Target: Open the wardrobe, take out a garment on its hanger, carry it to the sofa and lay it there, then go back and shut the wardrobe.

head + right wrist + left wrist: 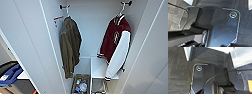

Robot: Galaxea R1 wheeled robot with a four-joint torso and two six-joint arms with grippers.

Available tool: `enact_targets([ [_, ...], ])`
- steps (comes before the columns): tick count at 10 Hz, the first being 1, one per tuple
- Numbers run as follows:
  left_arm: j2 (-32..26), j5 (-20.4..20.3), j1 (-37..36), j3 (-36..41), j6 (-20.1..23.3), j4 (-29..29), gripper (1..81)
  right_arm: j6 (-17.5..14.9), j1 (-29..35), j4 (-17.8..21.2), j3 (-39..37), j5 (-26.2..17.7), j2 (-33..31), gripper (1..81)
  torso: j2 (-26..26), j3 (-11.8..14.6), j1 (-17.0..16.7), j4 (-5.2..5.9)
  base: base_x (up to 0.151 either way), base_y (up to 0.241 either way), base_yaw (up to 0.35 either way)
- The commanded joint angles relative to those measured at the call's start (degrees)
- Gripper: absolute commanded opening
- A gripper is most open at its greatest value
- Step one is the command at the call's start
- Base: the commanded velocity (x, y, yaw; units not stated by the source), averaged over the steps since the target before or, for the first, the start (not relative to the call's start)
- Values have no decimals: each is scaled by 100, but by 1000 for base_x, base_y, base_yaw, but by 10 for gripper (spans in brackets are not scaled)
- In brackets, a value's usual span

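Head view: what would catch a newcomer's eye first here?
The maroon varsity jacket with white sleeves, hanging on a white hanger at the right inside the open wardrobe. Next, the olive-brown jacket hanging at the left, and a bin of small items on the wardrobe floor below it.

**Open white wardrobe: hooks, shelf and basket**

The tall white wardrobe (pixel 92 22) stands with both flat doors swung wide. Two dark hooks sit high on its side walls. From the left hook (pixel 64 6) hangs an olive-brown jacket (pixel 70 46). From the right hook (pixel 126 3) a thin white hanger (pixel 122 9) carries the maroon varsity jacket with white sleeves (pixel 117 45), its striped cuff reaching down over a white shelf (pixel 98 67). At the bottom, left of the shelf, a basket (pixel 80 83) holds small mixed items, too blurred to name.
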Motion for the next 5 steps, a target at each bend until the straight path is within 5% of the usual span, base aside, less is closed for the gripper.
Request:
enact_targets([
  [1, 421, 1017, 96, -450, 55, 303, 811, 33, -272, 513, -43, -259, 247, 811, 0, 0, 0, 0, 0, 0, 0],
  [5, 746, 1386, 158, -679, 55, 303, 811, 16, -545, 628, -280, -312, 634, 811, -5, 2, -2, 0, 0, 0, 0],
])
